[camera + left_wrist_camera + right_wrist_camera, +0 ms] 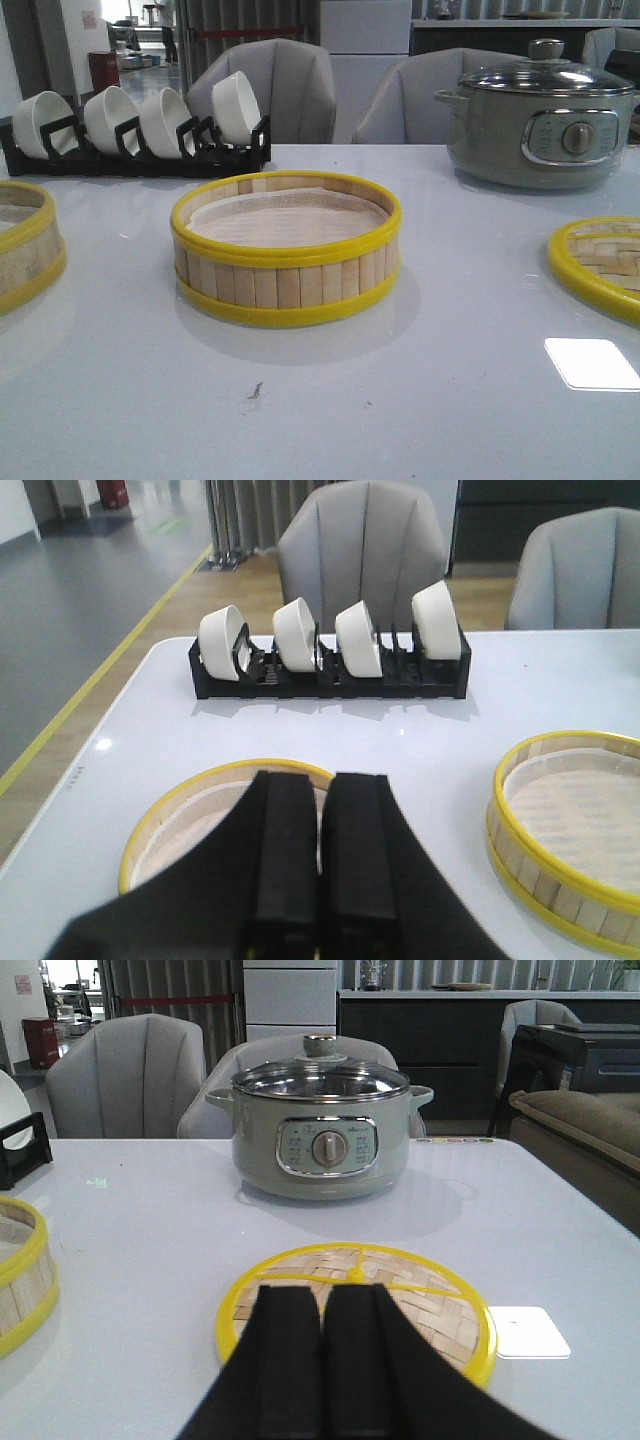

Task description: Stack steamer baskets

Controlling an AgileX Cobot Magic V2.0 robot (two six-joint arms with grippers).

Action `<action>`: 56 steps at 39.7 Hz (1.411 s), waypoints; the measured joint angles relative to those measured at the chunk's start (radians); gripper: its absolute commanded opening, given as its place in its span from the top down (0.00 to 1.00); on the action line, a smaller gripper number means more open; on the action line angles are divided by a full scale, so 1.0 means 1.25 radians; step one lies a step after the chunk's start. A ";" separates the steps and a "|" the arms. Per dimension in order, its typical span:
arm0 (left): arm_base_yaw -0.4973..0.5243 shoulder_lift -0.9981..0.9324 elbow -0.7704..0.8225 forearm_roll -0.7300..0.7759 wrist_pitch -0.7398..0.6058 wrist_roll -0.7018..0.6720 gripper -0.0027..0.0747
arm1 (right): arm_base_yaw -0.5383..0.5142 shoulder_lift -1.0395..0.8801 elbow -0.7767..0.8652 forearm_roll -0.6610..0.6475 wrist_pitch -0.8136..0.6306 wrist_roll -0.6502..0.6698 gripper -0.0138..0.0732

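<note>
One steamer basket (286, 250) stands at the middle of the white table, with pale slat walls, yellow rings and a white liner; it also shows in the left wrist view (575, 830) and at the edge of the right wrist view (20, 1275). The second steamer basket (25, 245) sits at the table's left edge. My left gripper (322, 780) hangs above that second basket (190, 815), shut and holding nothing. My right gripper (322, 1295) is shut and empty above the flat woven lid (420, 1305). Neither gripper shows in the front view.
A grey electric pot (540, 120) with a glass lid stands at the back right. A black rack (140, 150) of white bowls runs along the back left. The woven lid (600, 265) lies at the right edge. Grey chairs stand behind the table.
</note>
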State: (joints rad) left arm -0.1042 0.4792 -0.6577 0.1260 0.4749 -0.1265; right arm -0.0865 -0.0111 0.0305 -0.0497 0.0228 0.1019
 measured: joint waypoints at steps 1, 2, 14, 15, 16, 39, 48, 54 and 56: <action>0.000 0.051 -0.044 0.002 0.022 0.000 0.86 | 0.000 0.000 0.000 0.000 0.000 0.000 0.81; 0.000 0.080 -0.084 0.003 0.040 0.001 0.86 | 0.000 0.000 0.000 0.000 0.000 0.000 0.81; 0.000 0.348 -0.229 -0.014 0.119 0.004 0.86 | 0.000 0.000 0.000 0.000 0.000 0.000 0.81; 0.000 0.351 -0.229 -0.016 0.119 0.004 0.86 | 0.000 0.000 0.000 0.000 0.000 0.000 0.81; 0.000 0.359 -0.229 -0.017 0.119 0.004 0.86 | 0.000 0.000 0.000 0.000 0.000 0.000 0.81; 0.000 0.392 -0.229 0.016 0.090 0.005 0.86 | 0.000 0.000 0.000 0.000 0.000 0.000 0.81; 0.000 0.395 -0.229 0.021 0.086 0.005 0.86 | 0.000 0.000 0.000 0.000 0.000 0.000 0.81; 0.000 0.395 -0.229 0.021 0.083 0.005 0.86 | 0.000 0.000 0.000 0.000 0.000 0.000 0.81; 0.000 0.395 -0.229 0.021 0.083 0.005 0.86 | 0.000 0.000 0.000 0.000 0.000 0.000 0.81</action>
State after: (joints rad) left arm -0.1042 0.9732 -0.9435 0.1519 0.5790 -0.1204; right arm -0.0865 -0.0111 0.0305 -0.0497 0.0228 0.1019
